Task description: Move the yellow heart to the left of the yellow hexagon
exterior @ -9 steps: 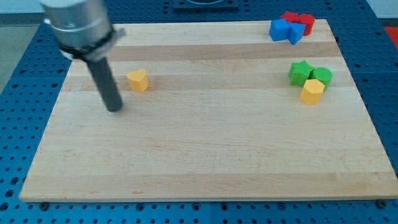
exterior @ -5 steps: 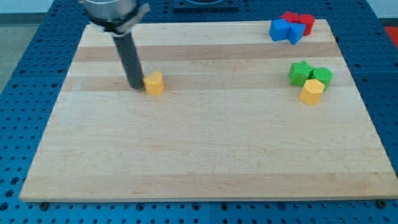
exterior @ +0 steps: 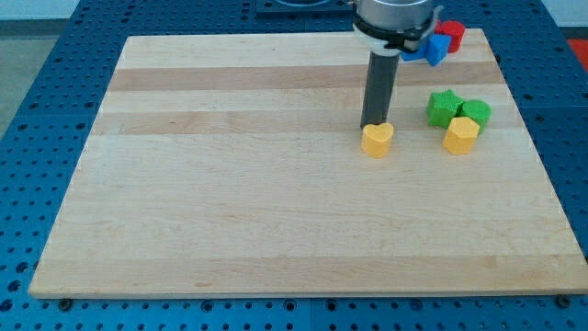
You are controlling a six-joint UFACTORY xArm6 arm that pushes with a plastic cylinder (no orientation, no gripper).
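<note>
Yellow heart (exterior: 377, 140) now nearer yellow hexagon (exterior: 461, 135).

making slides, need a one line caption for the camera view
My tip rests against the upper side of the yellow heart, left of the yellow hexagon on the wooden board.

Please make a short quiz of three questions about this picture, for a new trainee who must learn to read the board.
1. True or false: my tip stands at the upper edge of the yellow heart, on its side toward the view's top.
2. On which side of the yellow hexagon does the yellow heart lie? A) the view's left B) the view's right C) directly below it
3. Fill in: the two green blocks sit just above the yellow ____.

Key: 1 true; 2 A, with bare board between them; 3 hexagon.
</note>
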